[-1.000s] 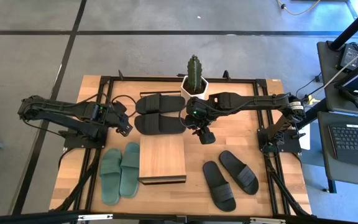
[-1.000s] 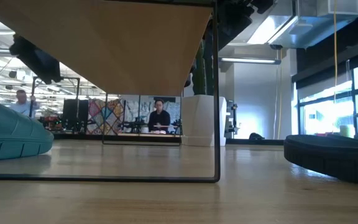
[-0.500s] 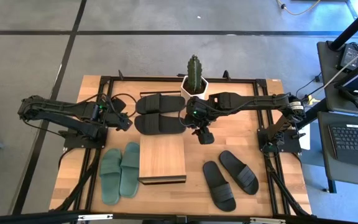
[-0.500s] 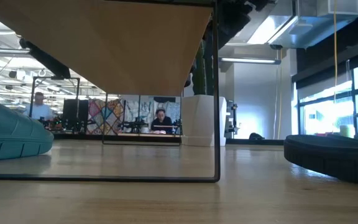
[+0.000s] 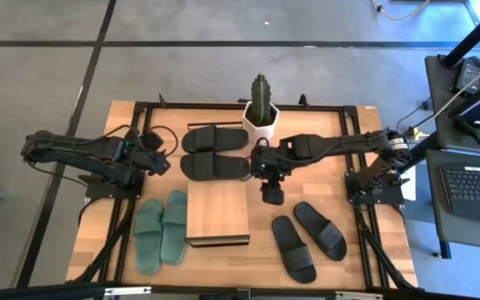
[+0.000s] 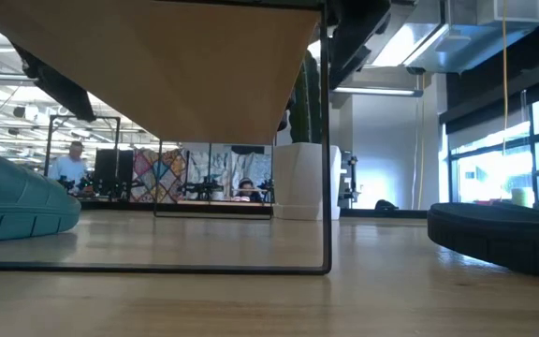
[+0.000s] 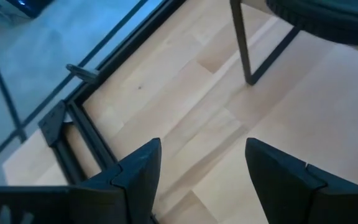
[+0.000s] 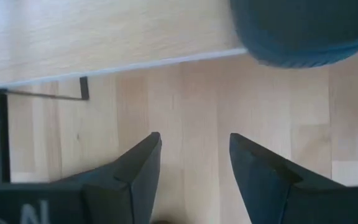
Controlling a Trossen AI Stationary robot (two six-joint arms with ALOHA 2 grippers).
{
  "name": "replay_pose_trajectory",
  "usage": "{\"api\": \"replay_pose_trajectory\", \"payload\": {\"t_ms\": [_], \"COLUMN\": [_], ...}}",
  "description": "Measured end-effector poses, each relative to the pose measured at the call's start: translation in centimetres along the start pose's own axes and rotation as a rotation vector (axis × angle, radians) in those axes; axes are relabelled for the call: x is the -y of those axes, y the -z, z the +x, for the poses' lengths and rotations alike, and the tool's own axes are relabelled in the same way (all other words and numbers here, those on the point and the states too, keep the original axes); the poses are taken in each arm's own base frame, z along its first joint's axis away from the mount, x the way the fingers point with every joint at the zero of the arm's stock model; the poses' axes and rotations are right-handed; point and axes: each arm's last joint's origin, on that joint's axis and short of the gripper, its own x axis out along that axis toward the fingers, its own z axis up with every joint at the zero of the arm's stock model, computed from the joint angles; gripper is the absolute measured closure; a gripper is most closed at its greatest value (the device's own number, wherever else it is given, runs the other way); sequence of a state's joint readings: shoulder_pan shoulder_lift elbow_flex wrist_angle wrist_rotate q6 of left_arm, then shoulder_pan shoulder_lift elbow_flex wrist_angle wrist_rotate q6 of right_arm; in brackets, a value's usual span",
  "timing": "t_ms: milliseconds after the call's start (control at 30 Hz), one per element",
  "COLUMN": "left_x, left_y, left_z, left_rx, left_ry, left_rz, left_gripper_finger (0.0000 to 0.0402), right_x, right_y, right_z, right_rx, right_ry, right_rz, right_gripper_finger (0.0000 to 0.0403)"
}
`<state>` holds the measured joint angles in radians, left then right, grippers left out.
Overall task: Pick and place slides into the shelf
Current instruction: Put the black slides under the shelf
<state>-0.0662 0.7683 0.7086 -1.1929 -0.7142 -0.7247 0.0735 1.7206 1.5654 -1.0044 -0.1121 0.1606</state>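
Note:
The shelf [image 5: 217, 210] stands mid-table on its thin black legs; its plank underside [image 6: 157, 65] fills the low view. One black pair of slides [image 5: 214, 152] lies flat on its far end, the green pair [image 5: 161, 229] to its left, the other black pair [image 5: 307, 242] to its right. My right gripper [image 5: 272, 196] [image 8: 194, 162] hangs open over bare wood beside the shelf's right edge, above the right black pair. My left gripper [image 5: 161, 162] [image 7: 201, 168] is open, left of the far black pair.
A cactus in a white pot [image 5: 261, 108] stands at the far edge, to the right of the far black pair. A black metal frame [image 5: 140, 117] runs around the tabletop. Bare wood shows between the shelf and the right black pair. People sit and walk in the room beyond the table [image 6: 241, 187].
My right gripper has moved toward the table's near edge, along the shelf's right side and closer to the right black pair. My left gripper has drawn back a little toward the table's left and far side. The slides and shelf have stayed put.

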Motion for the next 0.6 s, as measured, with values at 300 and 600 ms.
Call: {"api": "replay_pose_trajectory", "payload": {"t_ms": [300,600], "left_x": [-0.4,-0.4], "left_y": [0.1,0.1], "left_z": [-0.2,-0.2], "left_rx": [0.016,0.017], "left_ry": [0.022,0.022], "left_rz": [-0.023,-0.023], "left_gripper_finger": [0.0177,0.0177], "right_x": [-3.6,-7.5], "right_y": [3.2,6.3], "right_z": [2.2,3.8], "right_rx": [-0.081,-0.116], "right_ry": [0.216,0.238], "right_rz": [0.134,0.469], "right_gripper_finger": [0.0211,0.0211]}}
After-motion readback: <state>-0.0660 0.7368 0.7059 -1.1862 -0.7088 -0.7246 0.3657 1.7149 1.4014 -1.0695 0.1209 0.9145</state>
